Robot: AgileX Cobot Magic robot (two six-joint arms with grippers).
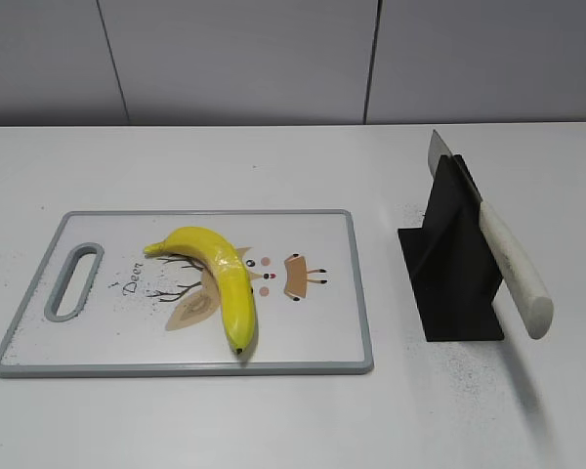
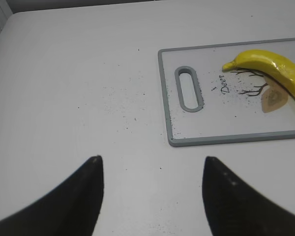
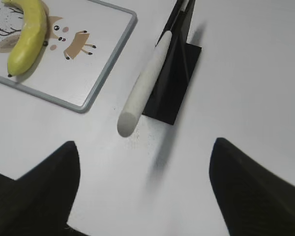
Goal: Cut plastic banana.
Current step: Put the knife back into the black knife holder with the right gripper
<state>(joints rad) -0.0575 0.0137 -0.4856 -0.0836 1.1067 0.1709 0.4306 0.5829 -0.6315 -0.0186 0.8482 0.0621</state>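
The plastic banana [image 1: 223, 278] is glossy yellow and curved. It lies on a white cutting board [image 1: 313, 332] with a grey rim, over a deer print. It also shows in the left wrist view [image 2: 275, 66] and the right wrist view [image 3: 27, 34]. A knife with a white handle [image 1: 516, 269] rests slanted in a black stand [image 1: 454, 283], handle toward the front; it also shows in the right wrist view [image 3: 145, 86]. My left gripper [image 2: 152, 162] is open and empty over bare table, left of the board. My right gripper [image 3: 145, 147] is open and empty, just in front of the knife handle's end.
The board [image 2: 226, 140] has a slot handle [image 2: 188, 88] at its left end. The white table carries scattered dark specks. A grey panelled wall stands behind the table. Neither arm shows in the exterior view.
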